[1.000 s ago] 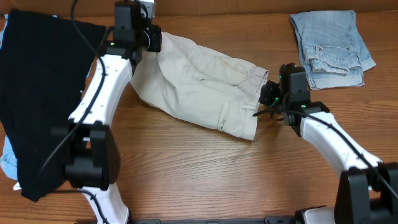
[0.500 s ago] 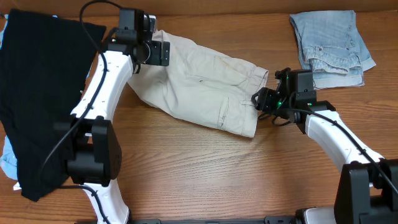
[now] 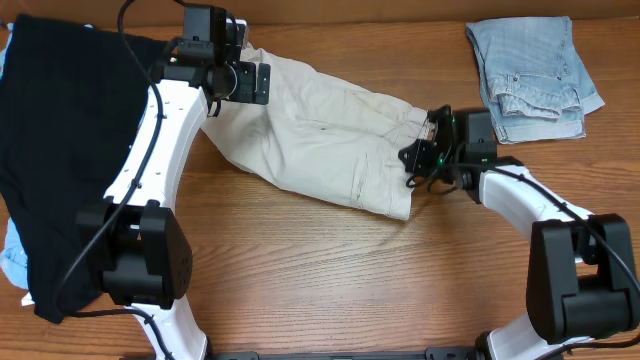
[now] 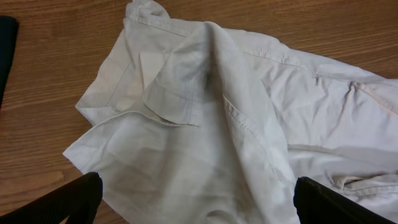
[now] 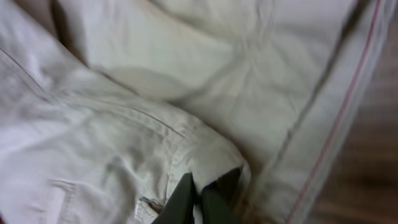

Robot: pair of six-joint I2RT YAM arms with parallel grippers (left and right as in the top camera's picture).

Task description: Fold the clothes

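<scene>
- The khaki shorts [image 3: 320, 140] lie rumpled across the back middle of the table [image 3: 350, 290]. One end is under the left arm and the waistband [image 3: 412, 122] points toward the right arm. In the left wrist view one corner is turned over on itself and long creases run through the cloth.
- The right gripper [image 3: 418, 158] is clenched at the waistband end. Its wrist view shows the fingers pressed together with a small bulge of khaki cloth caught at their tips, which I judge to be a thin pinch on the edge.
- The left gripper [image 3: 250, 83] hangs above the opposite end with jaws spread wide, grasping nothing.
- The step in hand looks like flattening the shorts before any fold. To do it well, the left gripper should come down on the outer hem rather than the turned-over flap.
- Both ends should then draw apart gently and low to the table, since a hard tug may slip the thin right pinch.
- The black garment [image 3: 60, 150] lies well to the left and the folded denim shorts [image 3: 530, 75] sit at the back right. The stretch should stop short of both.
</scene>
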